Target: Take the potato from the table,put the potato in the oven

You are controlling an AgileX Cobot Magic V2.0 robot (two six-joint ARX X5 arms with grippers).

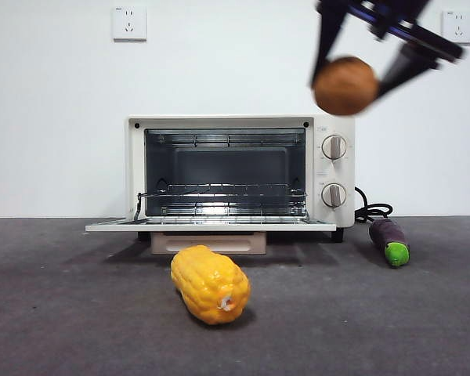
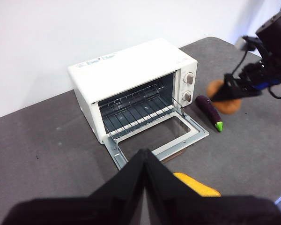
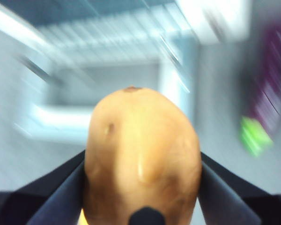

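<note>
Potato: the smooth orange-brown oval potato looks firm and light, maybe slippery.
Hold: the right gripper squeezes its middle.
Left gripper: jaws pressed together, waiting.

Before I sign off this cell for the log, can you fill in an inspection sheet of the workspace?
Surface: dark grey table, nothing spilled.
Job's things: potato held in the air above the oven's knob side; oven door down, rack bare.
Clutter: corn cob in front of the door; eggplant beside the oven.
Grippers: right gripper shut on the potato; left gripper shut, holding nothing, waiting.
Cables: black cord beside the oven.
Surroundings: white wall, two sockets.
</note>
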